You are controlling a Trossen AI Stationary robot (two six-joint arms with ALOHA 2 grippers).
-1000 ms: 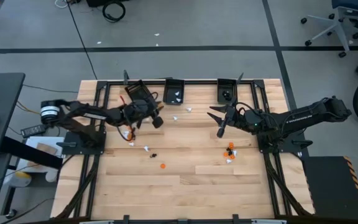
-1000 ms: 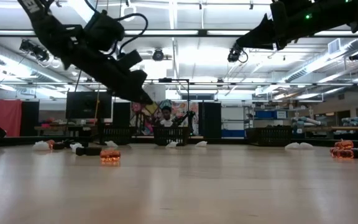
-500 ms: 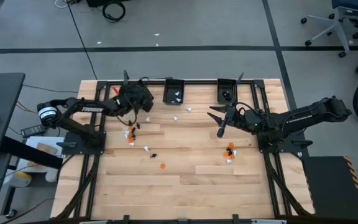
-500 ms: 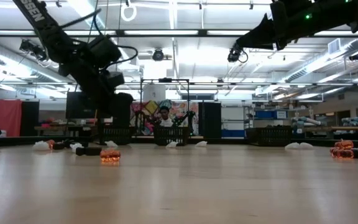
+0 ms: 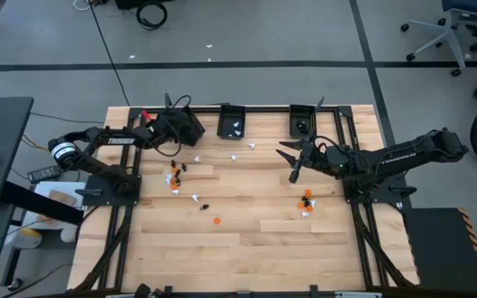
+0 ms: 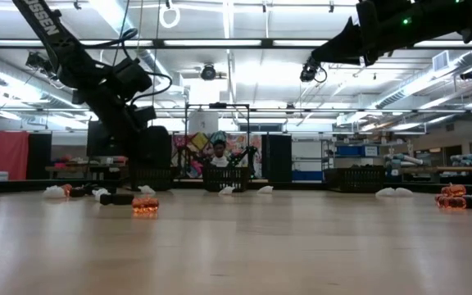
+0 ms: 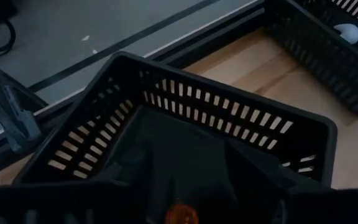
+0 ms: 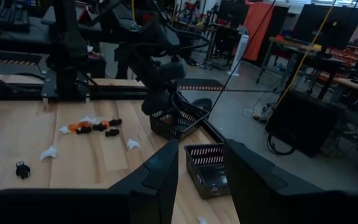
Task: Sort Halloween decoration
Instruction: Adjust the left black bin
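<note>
Across the pale wooden surface (image 5: pixel 247 240) we see tiny orange, white and black trinkets (image 5: pixel 175 175) scattered, our left pincer (image 5: pixel 175 126) parted over the leftmost black slotted bin (image 7: pixel 185 124) holding one orange trinket (image 7: pixel 180 214), our right pincer (image 5: pixel 294 172) hovering apart mid-surface.

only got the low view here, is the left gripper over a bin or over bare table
Observer: Over a bin. From above, the left gripper hangs above the left bin at the table's far edge.
Operator: anything in that bin
Observer: The left wrist view shows an orange trinket low over the bin's floor; I cannot tell whether it has landed.
Operator: and the right arm
Observer: The right gripper is open and empty, above the table's right half, short of the right bin.
</note>
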